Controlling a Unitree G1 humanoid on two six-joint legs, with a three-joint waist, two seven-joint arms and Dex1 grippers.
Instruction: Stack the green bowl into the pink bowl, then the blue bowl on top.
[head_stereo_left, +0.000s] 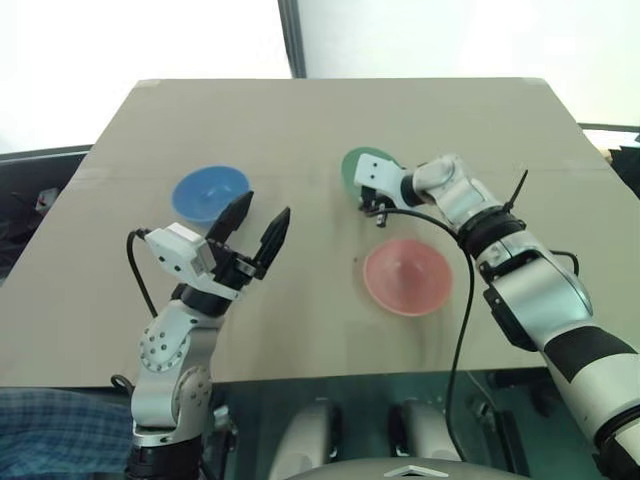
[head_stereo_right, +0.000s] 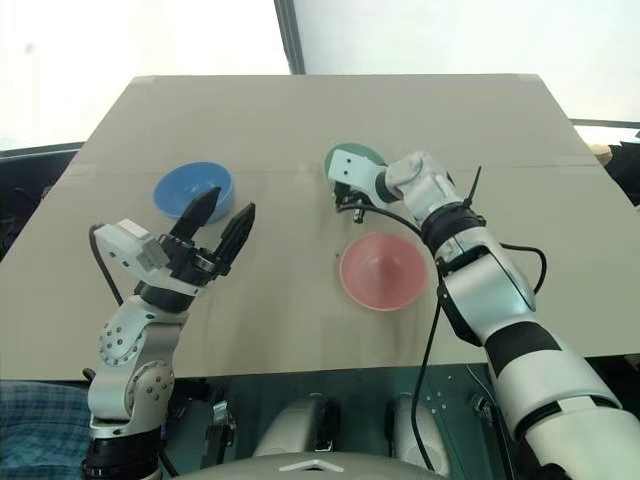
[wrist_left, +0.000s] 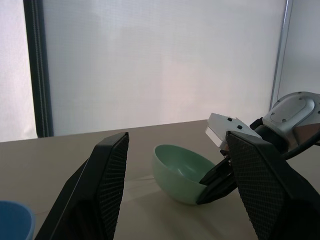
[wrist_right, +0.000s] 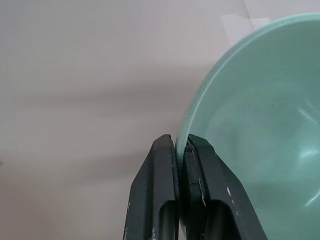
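Pinching the green bowl by its rim, the right gripper clamps it at the table's middle.
Pink bowl sits just nearer; blue bowl lies behind the left gripper, raised with fingers spread, holding nothing.

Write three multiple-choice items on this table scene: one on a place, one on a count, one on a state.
1. Which bowl lies nearest the left gripper?
A. pink
B. blue
C. green

2. How many bowls are on the table?
A. two
B. three
C. four

3. How is the right gripper?
A. shut on the green bowl's rim
B. open above the pink bowl
C. shut on nothing

Answers:
1 B, the blue bowl sits just beyond its open fingers.
2 B, blue, green bowl and pink bowl.
3 A, the wrist view shows the rim pinched between its fingers.
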